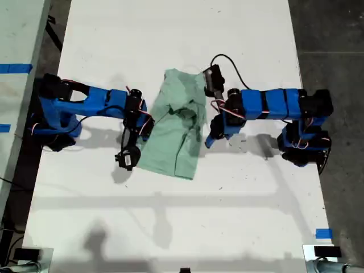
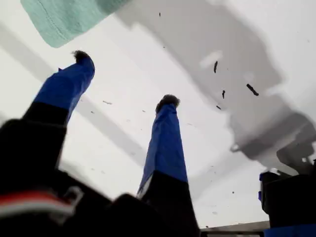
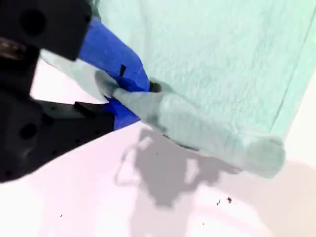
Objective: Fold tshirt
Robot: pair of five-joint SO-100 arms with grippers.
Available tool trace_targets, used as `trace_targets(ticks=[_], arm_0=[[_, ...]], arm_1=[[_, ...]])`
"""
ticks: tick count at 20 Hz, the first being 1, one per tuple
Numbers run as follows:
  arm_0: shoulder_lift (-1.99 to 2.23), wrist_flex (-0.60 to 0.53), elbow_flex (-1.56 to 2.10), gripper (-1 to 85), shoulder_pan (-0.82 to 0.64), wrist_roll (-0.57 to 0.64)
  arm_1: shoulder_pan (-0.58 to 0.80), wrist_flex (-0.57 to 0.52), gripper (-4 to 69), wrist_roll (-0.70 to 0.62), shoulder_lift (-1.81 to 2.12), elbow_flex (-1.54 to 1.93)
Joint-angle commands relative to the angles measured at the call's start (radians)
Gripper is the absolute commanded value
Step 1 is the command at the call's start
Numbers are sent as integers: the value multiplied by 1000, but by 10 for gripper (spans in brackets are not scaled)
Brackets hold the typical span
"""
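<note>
White table [image 1: 170, 216] (speckled) under crumpled mint tshirt [image 1: 173, 142]

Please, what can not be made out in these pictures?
1. Second wrist view: the fingertips of my second gripper, wrapped in the blurred tshirt fold that it pinches.
2. First wrist view: most of the tshirt, cut off by the picture's edge.
3. Exterior view: the tshirt's sleeves, lost in its own folds.

Plain pale mint-green tshirt [image 1: 173, 133], white table [image 1: 170, 216] flecked with dark specks, my blue-and-black arms, blue tape marks [image 1: 323, 233]
</note>
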Motion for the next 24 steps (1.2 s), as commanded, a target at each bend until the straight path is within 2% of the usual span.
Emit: trace_targets(ticks=[1,3,4,5,8,10,11,12,14,16,19,22,24], arm_0=[[-98,34,-261,37,-15,40],[-287,98,-514,90,-21,64],[-318,51,-514,95,-28,74],[-353,28,-517,139,-34,80],[-399,48,-517,242,-54,91],[-399,140,-517,252,-80,83],[-362,156,-491,266,-89,126],[-282,156,-431,277,-92,155],[-86,156,-325,220,-95,161],[117,156,-187,238,-103,160],[341,156,23,247,-83,91],[474,156,147,246,0,0],[476,149,193,289,54,-57]], arm_1=[[-8,-23,287,8,92,-6],[-15,-23,287,17,92,-6],[-18,-23,287,20,92,-6],[-21,-23,287,23,92,-6],[-25,-28,287,28,91,-5],[-18,-31,286,26,91,-5],[-14,-23,284,26,94,-5],[-11,-18,281,26,101,-5],[-6,-8,278,25,130,-6],[-15,-5,275,28,172,-6],[-49,-3,269,51,195,-32],[-101,-35,298,126,149,-89],[-132,-77,319,184,78,-135]])
